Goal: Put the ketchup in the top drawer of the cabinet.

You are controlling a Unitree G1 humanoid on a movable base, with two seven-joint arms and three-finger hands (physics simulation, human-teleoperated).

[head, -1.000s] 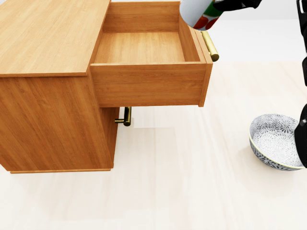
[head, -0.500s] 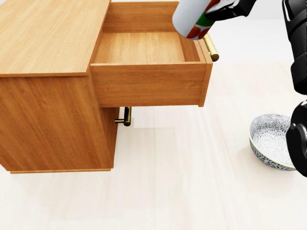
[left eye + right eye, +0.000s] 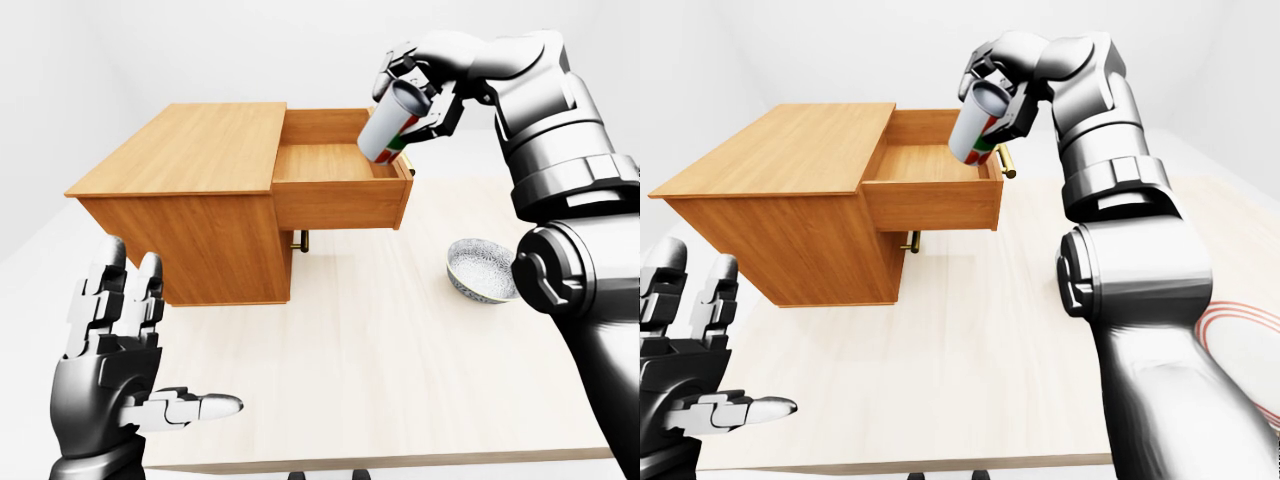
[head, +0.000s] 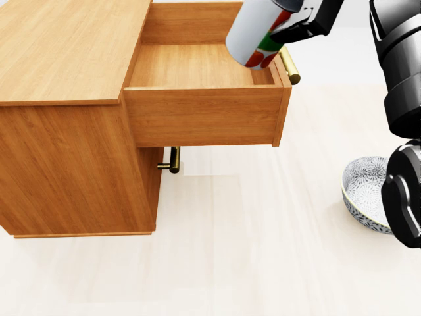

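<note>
The ketchup (image 4: 254, 31) is a white bottle with a red and green label, tilted, held over the right end of the open top drawer (image 4: 191, 66) of the wooden cabinet (image 4: 66, 52). My right hand (image 3: 425, 85) is shut on it from the upper right, above the drawer's brass handle (image 4: 288, 63). The drawer's inside shows bare wood. My left hand (image 3: 125, 350) is open and empty at the lower left of the left-eye view, apart from the cabinet.
A patterned bowl (image 3: 482, 270) sits on the pale table (image 4: 250, 250) to the right of the cabinet, partly behind my right arm in the head view. A lower drawer's brass handle (image 4: 173, 160) shows under the open drawer. A red-ringed plate edge (image 3: 1245, 325) lies at far right.
My right hand has carried the ketchup leftward and down, from beside the drawer's handle to over the drawer's right end. The cabinet, bowl and camera have not moved.
</note>
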